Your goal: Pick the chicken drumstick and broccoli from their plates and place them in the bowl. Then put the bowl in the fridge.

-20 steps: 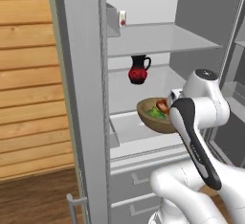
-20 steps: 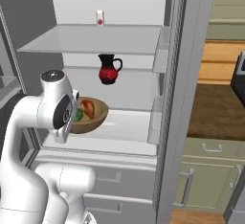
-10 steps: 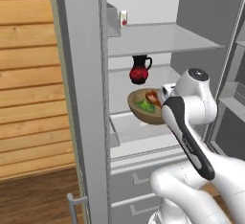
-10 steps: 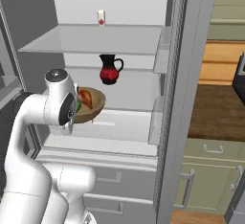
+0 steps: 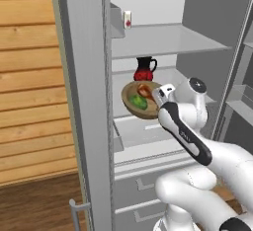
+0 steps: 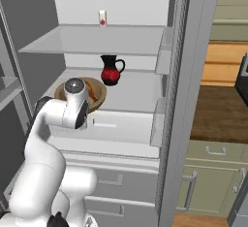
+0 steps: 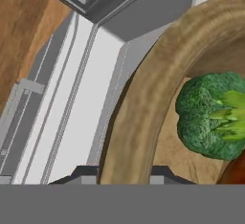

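Fridge point(image 5: 84, 101) open. Left base view: tool point(image 5: 159, 95) clamped on the rim of one bowl point(image 5: 129, 104), held just left of it over the middle shelf point(image 6: 138, 92); one broccoli point(image 5: 138, 101) and one chicken drumstick point(image 5: 144, 90) inside. Right base view adds one red jug point(image 6: 111, 70) beyond, one small carton point(image 6: 102, 18) above. Hand view: rim between the fingertips point(image 7: 160, 174).

Horizontal wooden plank wall point(image 5: 29, 77) stands at the left above a dark wood floor point(image 5: 34, 205). At the right, pale green cabinet drawers point(image 6: 213, 182) sit under a dark countertop point(image 6: 220, 114).
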